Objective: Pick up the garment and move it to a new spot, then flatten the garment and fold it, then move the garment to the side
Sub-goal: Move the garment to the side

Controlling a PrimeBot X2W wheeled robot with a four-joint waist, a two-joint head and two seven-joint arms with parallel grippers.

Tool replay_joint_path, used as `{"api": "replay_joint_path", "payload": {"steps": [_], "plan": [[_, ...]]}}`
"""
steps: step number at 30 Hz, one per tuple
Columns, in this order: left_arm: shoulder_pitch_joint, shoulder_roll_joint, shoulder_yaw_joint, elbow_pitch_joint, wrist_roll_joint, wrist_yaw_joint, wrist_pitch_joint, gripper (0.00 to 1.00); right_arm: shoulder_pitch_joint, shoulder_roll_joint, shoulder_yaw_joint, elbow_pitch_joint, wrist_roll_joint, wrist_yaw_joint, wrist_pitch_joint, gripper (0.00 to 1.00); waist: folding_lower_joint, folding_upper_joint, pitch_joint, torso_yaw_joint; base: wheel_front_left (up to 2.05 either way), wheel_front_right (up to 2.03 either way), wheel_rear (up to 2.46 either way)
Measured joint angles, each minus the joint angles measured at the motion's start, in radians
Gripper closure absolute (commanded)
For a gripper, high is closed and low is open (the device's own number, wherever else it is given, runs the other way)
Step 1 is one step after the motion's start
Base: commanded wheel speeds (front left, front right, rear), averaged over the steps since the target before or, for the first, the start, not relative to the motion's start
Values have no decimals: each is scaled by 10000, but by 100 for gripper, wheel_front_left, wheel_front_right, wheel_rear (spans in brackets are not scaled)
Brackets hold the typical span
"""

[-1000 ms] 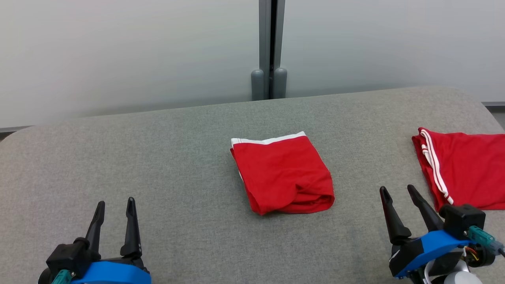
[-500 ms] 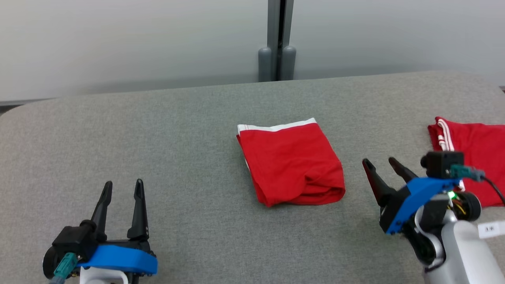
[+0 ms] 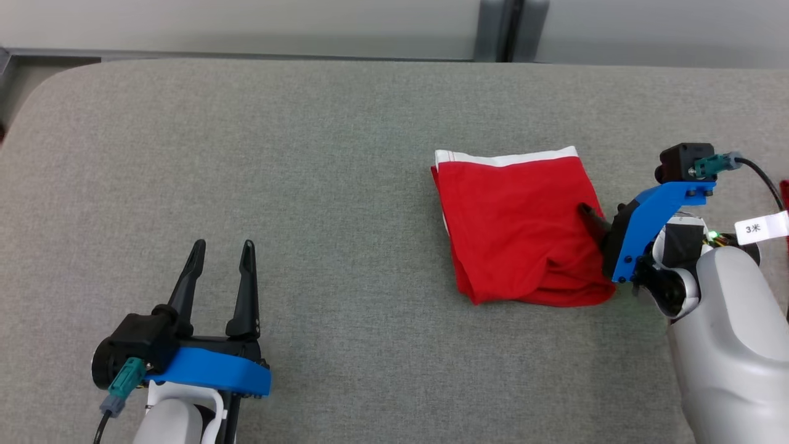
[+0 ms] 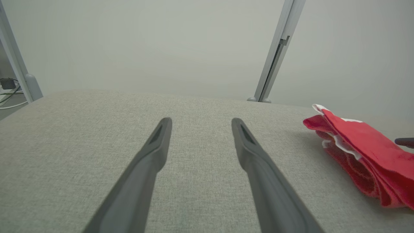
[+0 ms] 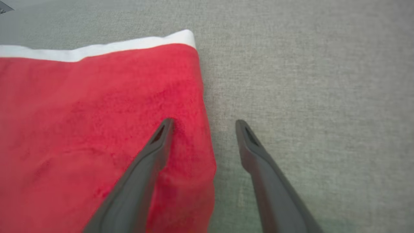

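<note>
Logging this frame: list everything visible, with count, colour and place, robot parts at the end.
folded garment: one, red with a white band along its far edge, right of centre on the surface.
padded surface: one, grey fabric, under everything.
wall panels: two, pale, behind the surface.
post: one, grey, between the panels.
red sliver: one, at the head view's right edge; too little shows to name.
label: one, white, by the right arm's cable.
left gripper: one, dark fingers, blue mount, open, over bare surface, lower left.
right gripper: one, open, straddling the garment's right edge, one finger over cloth, one over surface.
</note>
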State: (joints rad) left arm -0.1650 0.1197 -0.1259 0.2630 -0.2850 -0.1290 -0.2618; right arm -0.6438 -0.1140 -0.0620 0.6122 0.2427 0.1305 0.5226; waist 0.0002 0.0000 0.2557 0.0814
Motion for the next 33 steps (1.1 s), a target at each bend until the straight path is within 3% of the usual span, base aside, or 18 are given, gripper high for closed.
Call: {"api": "replay_joint_path", "payload": {"steps": [7,8,9,15,19,25,33], "plan": [[-60,-52,59,0,-25,0,0,0,-470,146,454,1129,77,0,209,0,0,0,393,170,0,0,0],[-62,-61,50,4,-25,0,0,0,-511,104,642,1187,107,0,311,34,0,0,386,126,0,0,0],[-62,-75,40,10,-25,0,0,0,-542,90,805,1233,228,0,383,100,0,0,375,80,0,0,0],[-64,-82,100,-65,2,-2,0,0,-681,-374,2286,995,863,12,583,100,-1,0,397,-450,0,0,0],[-50,25,339,-295,88,0,0,0,-993,-886,3530,224,1751,4,945,100,-1,0,545,-1177,0,0,0],[-46,128,535,-514,167,-2,-2,0,-1807,-2299,5308,-1411,2548,2,1452,100,-1,0,720,-2576,0,0,0],[-288,316,140,-529,334,-2,-2,0,-2563,-3956,6057,-2109,2871,2,1108,100,-1,0,787,-4117,0,0,0]]}}
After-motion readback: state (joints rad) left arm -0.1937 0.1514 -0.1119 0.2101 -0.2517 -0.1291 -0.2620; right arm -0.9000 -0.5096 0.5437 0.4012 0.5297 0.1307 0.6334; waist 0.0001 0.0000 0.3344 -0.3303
